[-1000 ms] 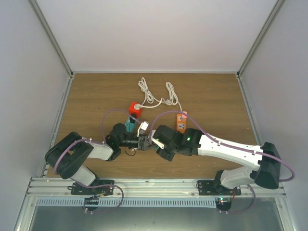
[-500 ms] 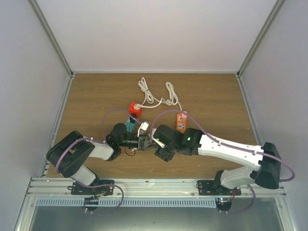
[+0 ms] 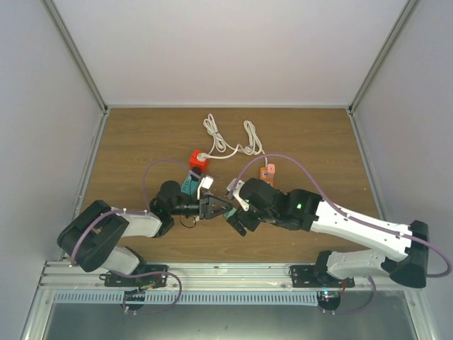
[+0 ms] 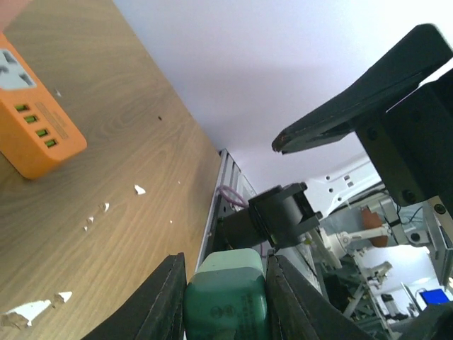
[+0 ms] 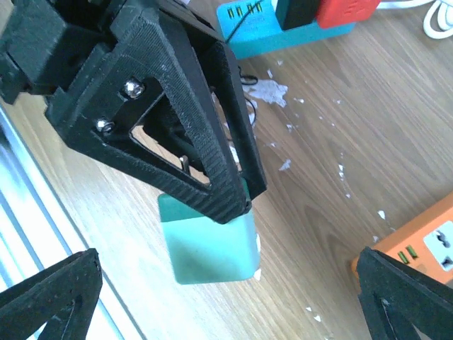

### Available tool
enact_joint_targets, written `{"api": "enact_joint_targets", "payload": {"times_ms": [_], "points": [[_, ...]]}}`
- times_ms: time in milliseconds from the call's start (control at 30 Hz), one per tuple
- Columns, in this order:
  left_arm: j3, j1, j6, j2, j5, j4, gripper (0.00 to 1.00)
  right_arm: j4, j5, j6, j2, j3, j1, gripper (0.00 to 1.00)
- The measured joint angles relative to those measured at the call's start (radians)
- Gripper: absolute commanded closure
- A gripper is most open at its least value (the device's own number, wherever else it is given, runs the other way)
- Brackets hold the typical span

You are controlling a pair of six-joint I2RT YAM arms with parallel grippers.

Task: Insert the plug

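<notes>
Left gripper (image 4: 225, 262): closed on the pale green plug (image 5: 210, 246), both black fingers (image 4: 159, 301) pressed against its opposite sides. The plug sits at the fingertips over the near middle of the wooden table (image 3: 311, 142), in no socket; it is held well clear of the wood.

Right gripper (image 3: 233, 207): jaws spread wide and holding nothing, facing the left gripper's tip, one finger (image 5: 49, 294) on either side of the plug and clear of it.

The orange power strip (image 4: 32, 131) lies flat, apart from the plug. The teal power strip (image 5: 283, 32) lies further back, carrying a red plug (image 5: 347, 13) with a white cable (image 3: 230, 142)
</notes>
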Motion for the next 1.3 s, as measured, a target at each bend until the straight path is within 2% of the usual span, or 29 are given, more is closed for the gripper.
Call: {"api": "enact_joint_targets", "payload": {"times_ms": [100,233,400,600,767,967,1300], "points": [[0.000,0.014,0.012,-0.025,-0.016,-0.001,1.00,0.066,-0.071,0.034,-0.051,-0.039,-0.035,0.00],[0.000,0.031,0.037,-0.072,-0.056,-0.008,1.00,0.202,-0.237,0.099,-0.167,-0.130,-0.140,0.00],[-0.024,0.050,0.072,-0.180,-0.138,-0.025,1.00,0.517,-0.485,0.267,-0.311,-0.336,-0.280,0.00],[-0.036,0.051,0.102,-0.314,-0.214,-0.044,1.00,0.891,-0.677,0.459,-0.256,-0.562,-0.317,0.06],[-0.036,0.054,0.105,-0.358,-0.241,-0.048,1.00,1.152,-0.742,0.527,-0.235,-0.647,-0.319,0.10],[-0.036,0.055,0.099,-0.364,-0.248,-0.042,1.00,1.417,-0.745,0.562,-0.212,-0.694,-0.319,0.11],[-0.038,0.071,0.081,-0.370,-0.277,-0.035,1.00,1.600,-0.723,0.575,-0.095,-0.706,-0.321,0.11]]}}
